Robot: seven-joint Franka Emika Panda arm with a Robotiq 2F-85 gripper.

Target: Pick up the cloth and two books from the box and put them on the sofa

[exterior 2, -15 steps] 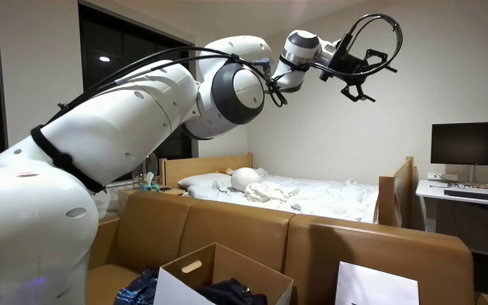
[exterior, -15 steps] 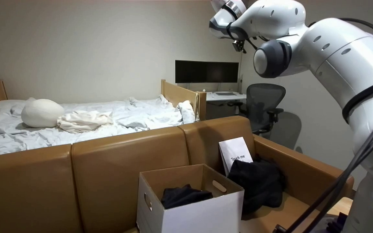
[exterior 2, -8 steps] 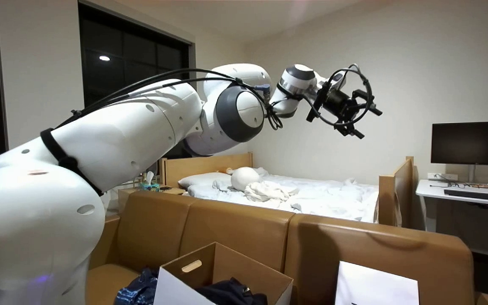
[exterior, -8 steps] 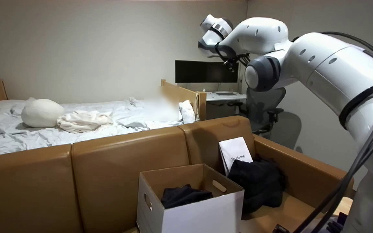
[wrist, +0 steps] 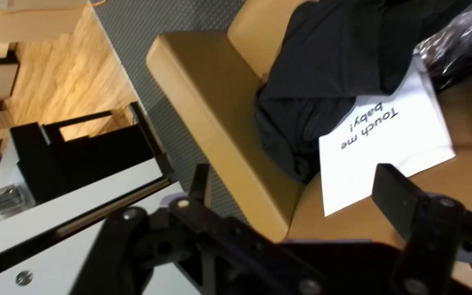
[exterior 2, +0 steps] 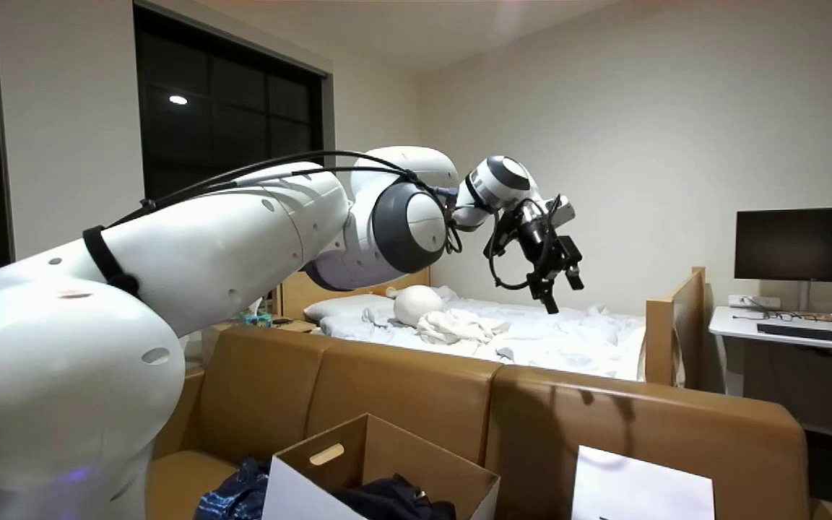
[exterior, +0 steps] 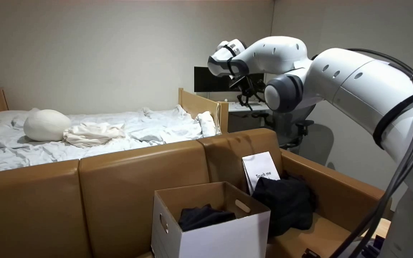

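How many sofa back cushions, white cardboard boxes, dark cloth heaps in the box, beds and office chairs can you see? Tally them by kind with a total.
Sofa back cushions: 3
White cardboard boxes: 1
Dark cloth heaps inside: 1
Beds: 1
Office chairs: 1
Total: 7

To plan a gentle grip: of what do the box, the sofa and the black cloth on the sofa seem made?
Box: likely cardboard, matt white outside, brown inside, with thin cut edges.
Sofa: leather or imitation, smooth, softly shining, seamed.
Black cloth: dull, limp fabric in folds; fibre unclear.
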